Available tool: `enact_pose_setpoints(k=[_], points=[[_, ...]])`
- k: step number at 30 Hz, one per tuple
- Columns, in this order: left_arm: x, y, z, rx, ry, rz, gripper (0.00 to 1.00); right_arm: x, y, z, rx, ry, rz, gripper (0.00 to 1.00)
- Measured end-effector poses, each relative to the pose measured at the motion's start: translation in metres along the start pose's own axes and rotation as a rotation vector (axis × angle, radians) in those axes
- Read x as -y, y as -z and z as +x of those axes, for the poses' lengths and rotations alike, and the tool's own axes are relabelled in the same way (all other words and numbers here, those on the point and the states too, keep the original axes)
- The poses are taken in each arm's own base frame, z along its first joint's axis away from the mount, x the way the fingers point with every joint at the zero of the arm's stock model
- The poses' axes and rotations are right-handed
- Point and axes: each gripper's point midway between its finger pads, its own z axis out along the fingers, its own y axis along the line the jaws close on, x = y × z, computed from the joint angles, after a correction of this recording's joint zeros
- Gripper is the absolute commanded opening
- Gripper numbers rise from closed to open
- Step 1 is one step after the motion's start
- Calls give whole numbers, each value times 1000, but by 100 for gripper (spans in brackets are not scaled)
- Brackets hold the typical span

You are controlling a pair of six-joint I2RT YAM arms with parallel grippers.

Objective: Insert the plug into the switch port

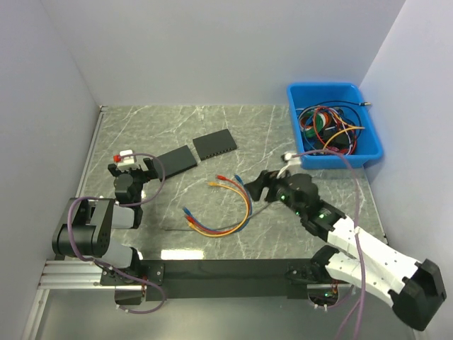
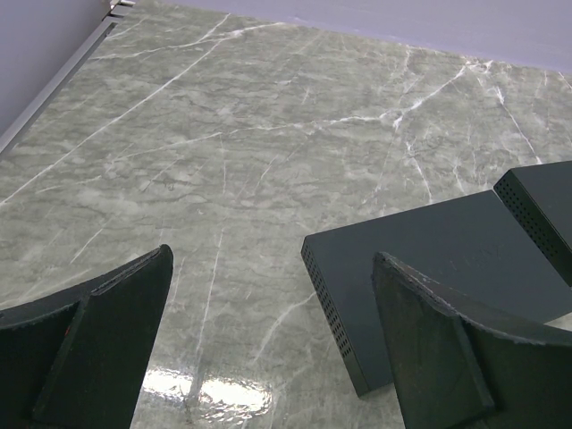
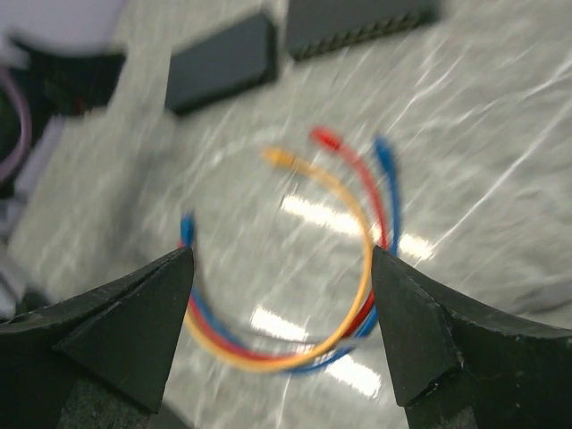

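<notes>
Two black network switches lie on the marble table: one [image 1: 174,160] left of the other [image 1: 214,144]. A curled bundle of orange, red and blue cables [image 1: 223,209] with plugs lies in the middle. My left gripper [image 1: 132,170] is open and empty, just left of the nearer switch [image 2: 429,259]. My right gripper [image 1: 256,185] is open and empty, hovering right of the cables [image 3: 295,268]; the right wrist view is blurred. Both switches show there, the left one [image 3: 222,63] and the right one [image 3: 357,22].
A blue bin [image 1: 333,124] full of tangled cables stands at the back right. White walls close the table on the left, back and right. A metal rail [image 1: 90,152] runs along the left edge.
</notes>
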Motion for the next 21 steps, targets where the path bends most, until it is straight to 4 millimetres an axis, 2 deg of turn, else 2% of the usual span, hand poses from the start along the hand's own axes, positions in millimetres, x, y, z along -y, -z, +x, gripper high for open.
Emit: enact_pose_setpoints(k=[5,12,16,21], points=[[0,0,0,0,0,0,99,-24,5,49,-154,61,-48,86],[0,0,0,0,0,3,99,-55,14,100,-310,169,-90,86],[0,0,0,0,0,5,99,-62,23,118,-357,215,-100,86],[-7,-1,-1,-22,6,-33,99,-63,27,125,-370,227,-93,85]])
